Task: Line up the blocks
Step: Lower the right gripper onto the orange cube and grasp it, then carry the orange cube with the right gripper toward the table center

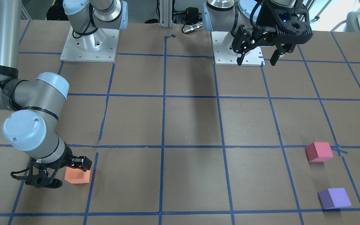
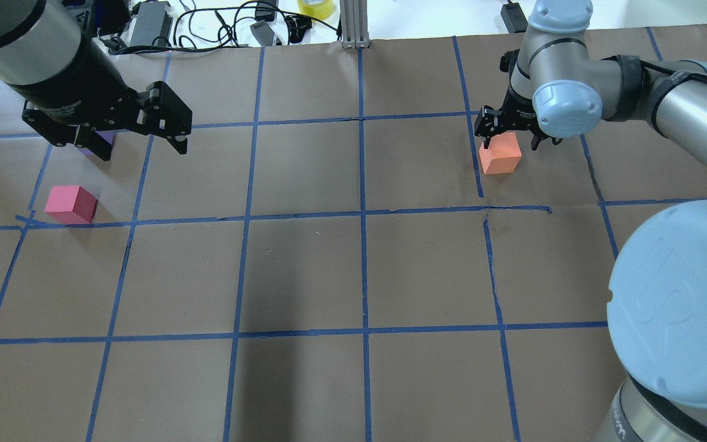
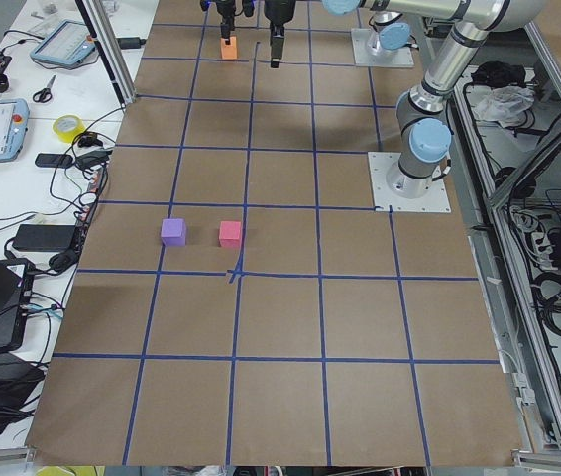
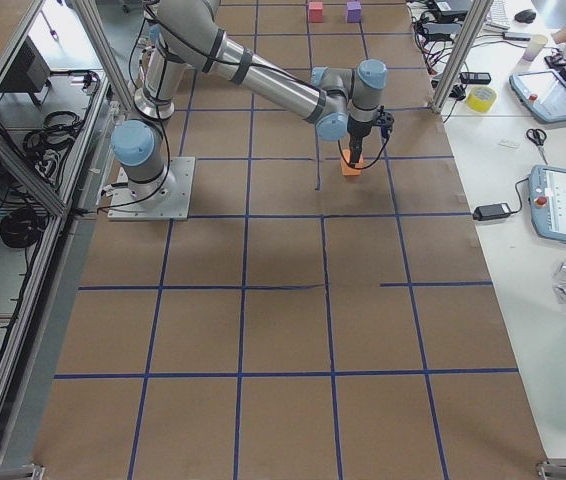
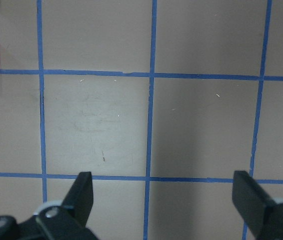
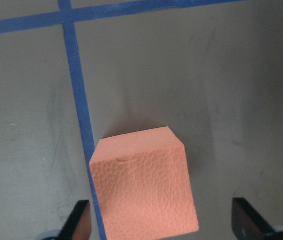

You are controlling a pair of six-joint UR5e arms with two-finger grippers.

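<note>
The orange block rests on the table at the far right, beside a blue tape line. My right gripper is low over it and open; in the right wrist view the orange block lies between the two fingers, nearer this one, with a gap to the other. The pinkish-red block sits at the far left. The purple block lies next to it and is mostly hidden under my left gripper in the overhead view. The left gripper hangs open and empty above the table.
Blue tape lines divide the brown paper table into squares. Cables, a power brick and a tape roll lie beyond the far edge. The arm bases stand at the robot's side.
</note>
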